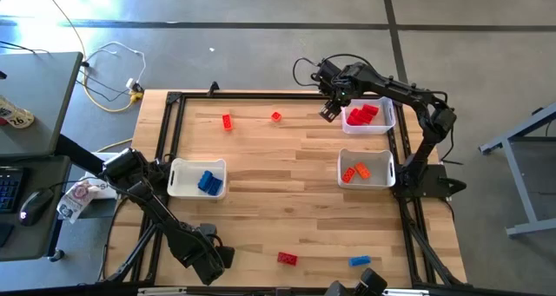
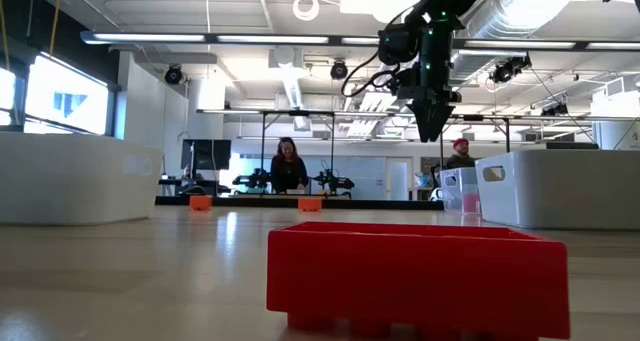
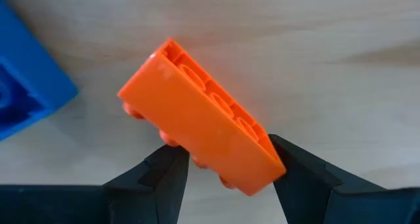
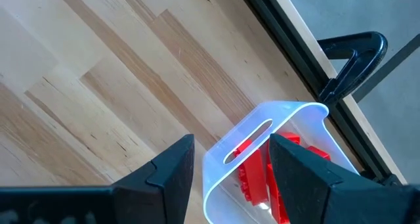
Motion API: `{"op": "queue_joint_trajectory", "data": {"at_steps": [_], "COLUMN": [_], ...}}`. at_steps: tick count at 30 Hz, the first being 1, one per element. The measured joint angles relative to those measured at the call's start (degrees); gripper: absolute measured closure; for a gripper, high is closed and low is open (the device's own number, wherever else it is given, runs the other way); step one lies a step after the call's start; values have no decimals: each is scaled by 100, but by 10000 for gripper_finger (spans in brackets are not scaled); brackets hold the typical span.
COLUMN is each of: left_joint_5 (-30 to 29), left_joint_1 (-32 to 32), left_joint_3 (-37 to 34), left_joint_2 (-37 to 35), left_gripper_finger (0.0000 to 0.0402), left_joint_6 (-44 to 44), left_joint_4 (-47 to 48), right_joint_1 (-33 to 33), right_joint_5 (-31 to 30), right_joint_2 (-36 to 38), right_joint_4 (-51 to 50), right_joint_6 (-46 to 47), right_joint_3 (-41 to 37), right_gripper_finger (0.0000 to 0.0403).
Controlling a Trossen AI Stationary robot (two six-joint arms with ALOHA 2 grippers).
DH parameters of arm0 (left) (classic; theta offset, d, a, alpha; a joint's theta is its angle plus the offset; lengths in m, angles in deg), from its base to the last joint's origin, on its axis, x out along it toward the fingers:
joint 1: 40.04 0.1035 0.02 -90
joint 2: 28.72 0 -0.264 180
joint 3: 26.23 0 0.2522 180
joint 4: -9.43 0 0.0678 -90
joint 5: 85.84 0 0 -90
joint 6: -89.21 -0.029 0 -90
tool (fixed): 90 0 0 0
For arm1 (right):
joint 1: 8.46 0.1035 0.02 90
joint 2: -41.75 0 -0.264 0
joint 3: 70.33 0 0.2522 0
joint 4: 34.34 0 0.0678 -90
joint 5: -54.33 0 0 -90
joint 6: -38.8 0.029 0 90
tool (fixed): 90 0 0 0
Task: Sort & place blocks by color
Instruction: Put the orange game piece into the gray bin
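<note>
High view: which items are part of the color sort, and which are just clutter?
Job:
- loose red blocks
- loose blue block
- orange block under left gripper
- blue bin, red bin, orange bin

Clutter:
- white cable on floor
- desk with keyboard and mouse

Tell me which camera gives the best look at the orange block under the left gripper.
The left wrist view: the orange block fills the picture, tilted, between the left gripper's open fingers on the wooden table. In the high view the left gripper hides it. The low and right wrist views do not show it.
</note>
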Motion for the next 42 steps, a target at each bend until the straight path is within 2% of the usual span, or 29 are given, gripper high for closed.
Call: {"op": "queue_joint_trajectory", "data": {"at_steps": [6,16,27,34,42], "left_joint_5": [-45,-403,-416,-269,-261], "left_joint_1": [2,39,81,85,227], "left_joint_3": [0,148,228,850,1588], "left_joint_2": [0,-3,0,0,0], "left_gripper_finger": [213,213,213,213,213], "left_joint_6": [34,715,656,-67,-1979], "left_joint_4": [131,45,51,532,2287], "right_joint_1": [0,4,7,7,9], "right_joint_5": [26,31,-12,-22,-10], "right_joint_2": [-2,-2,-2,-2,-2], "right_joint_4": [-6,36,251,255,255], "right_joint_6": [2,2,-40,-142,-138], "right_joint_3": [0,0,0,0,0], "right_gripper_finger": [219,219,219,219,219]}}
